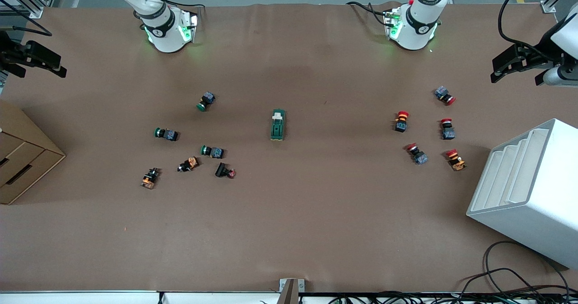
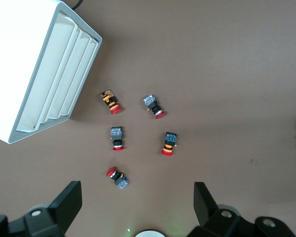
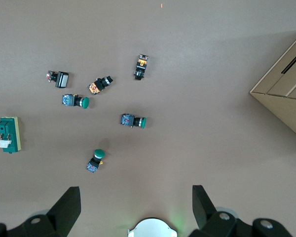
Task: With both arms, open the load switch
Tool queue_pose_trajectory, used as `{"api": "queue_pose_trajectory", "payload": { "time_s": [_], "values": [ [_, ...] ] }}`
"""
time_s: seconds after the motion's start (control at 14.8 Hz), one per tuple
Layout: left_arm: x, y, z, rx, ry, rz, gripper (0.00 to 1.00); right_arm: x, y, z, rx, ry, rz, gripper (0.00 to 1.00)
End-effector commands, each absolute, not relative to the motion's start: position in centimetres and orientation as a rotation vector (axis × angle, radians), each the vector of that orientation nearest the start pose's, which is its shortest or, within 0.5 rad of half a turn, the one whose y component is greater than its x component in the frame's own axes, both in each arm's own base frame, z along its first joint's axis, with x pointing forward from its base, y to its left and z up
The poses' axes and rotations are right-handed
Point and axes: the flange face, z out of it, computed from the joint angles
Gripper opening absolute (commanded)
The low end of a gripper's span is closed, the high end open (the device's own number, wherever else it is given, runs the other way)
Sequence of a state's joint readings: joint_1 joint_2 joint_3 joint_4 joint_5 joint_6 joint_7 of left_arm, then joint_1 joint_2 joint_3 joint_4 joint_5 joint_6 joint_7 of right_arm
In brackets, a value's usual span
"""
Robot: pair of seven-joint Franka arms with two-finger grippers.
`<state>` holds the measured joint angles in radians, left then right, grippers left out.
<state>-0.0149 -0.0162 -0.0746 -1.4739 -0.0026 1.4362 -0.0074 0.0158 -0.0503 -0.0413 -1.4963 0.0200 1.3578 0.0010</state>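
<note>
Green load switch [image 1: 277, 124] is lying mid-bench, untouched, between the button clusters, within either arm's reach. Left claw [image 2: 138, 207] and right claw [image 3: 136, 207] are hanging wide open, empty, over their bench ends, at three and nine o'clock from it.

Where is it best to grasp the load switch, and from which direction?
Likely from above, fingers closing across the narrow width of the load switch, on its long green sides. It lies flat and apart from the buttons, white lever facing up; leave that free.

Front view: high, facing both arm bases, whole tabletop [image 1: 289, 231].
Wrist views: high, looking straight down.
Shared: load switch [image 1: 277, 124], all three views.
</note>
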Motion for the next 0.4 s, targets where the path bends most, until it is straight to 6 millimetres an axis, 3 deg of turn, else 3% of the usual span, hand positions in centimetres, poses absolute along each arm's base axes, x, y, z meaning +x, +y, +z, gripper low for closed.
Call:
{"api": "queue_pose_trajectory", "payload": {
  "time_s": [0.0,0.34],
  "values": [
    [53.2,-6.0,66.8,-3.153,0.09,0.011,1.0,50.7,-1.0,66.9,-3.127,0.026,0.113,1.0],
    [53.7,-6.3,66.4,-3.149,0.094,0.026,1.0,50.8,-1.7,66.9,-3.122,-0.027,0.112,1.0]
  ]
}}
